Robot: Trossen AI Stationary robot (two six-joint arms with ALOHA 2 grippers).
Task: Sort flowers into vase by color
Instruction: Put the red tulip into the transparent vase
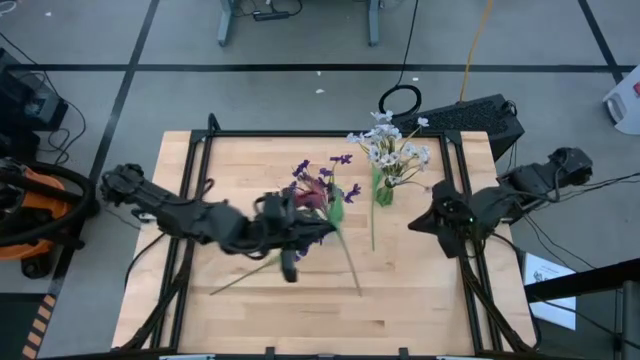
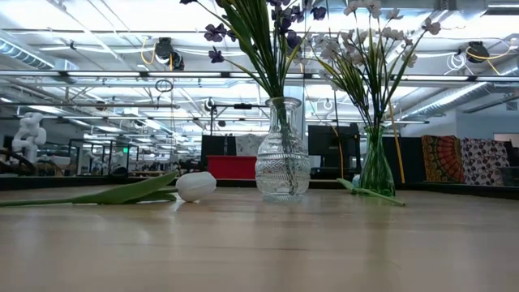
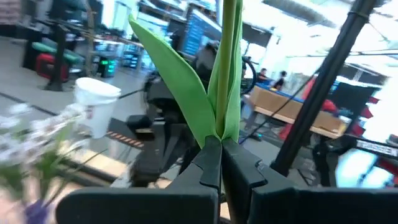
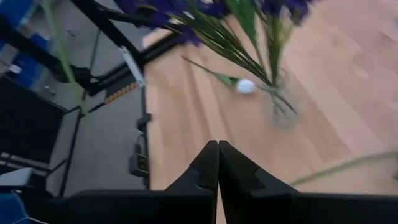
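Both end effectors are closed; the left end effector pinches a green-stemmed flower, the right end effector nothing.

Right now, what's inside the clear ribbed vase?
The clear ribbed vase holds green stems with purple flowers fanning out above the rim. The glass ribbing blurs the stem ends, so their count can't be told. Low view cuts off the flower tops.

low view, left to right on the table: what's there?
Green leaf lying flat → white tulip bud → clear glass vase with purple sprigs → green vase with pale blossoms.
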